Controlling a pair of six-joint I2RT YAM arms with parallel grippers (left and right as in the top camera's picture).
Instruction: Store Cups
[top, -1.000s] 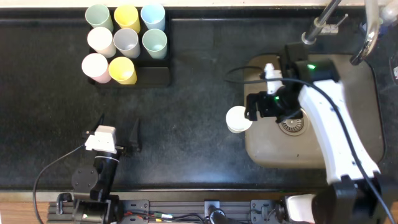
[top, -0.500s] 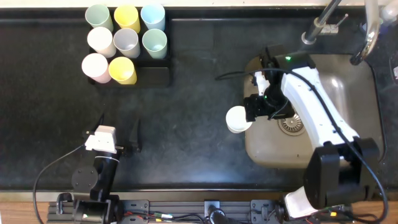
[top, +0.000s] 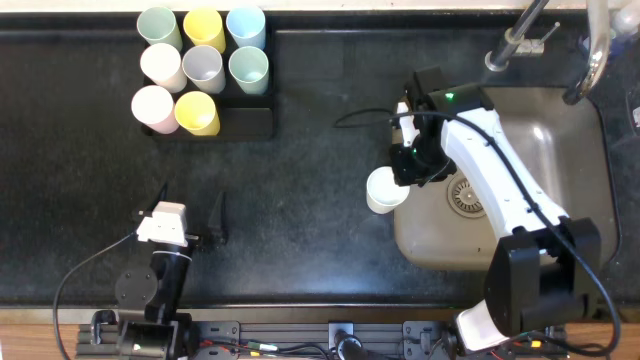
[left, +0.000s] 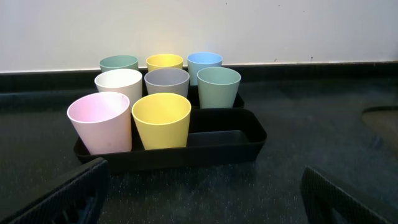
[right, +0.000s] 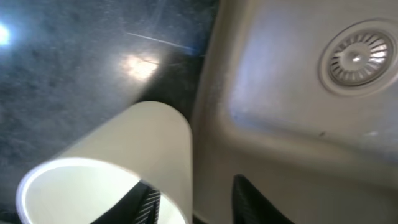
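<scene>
Right gripper (top: 398, 183) is closing on the cup's rim, above the sink (top: 570, 150) edge. Left gripper (top: 190, 212) is wide open and empty.

1. Even light from overhead falls on the dark counter (top: 300, 210), and shadows around the right pincer (top: 402, 168) are faint.
2. Just beyond the white cup (right: 146, 146) that pincer is closing on, a bright glare patch (right: 140, 63) lies on the counter. The sink (right: 292, 118) has a soft sheen.
3. Ahead of the left pincer (left: 211, 208), a pale wall (left: 249, 25) glows behind the cups (left: 161, 118).
</scene>
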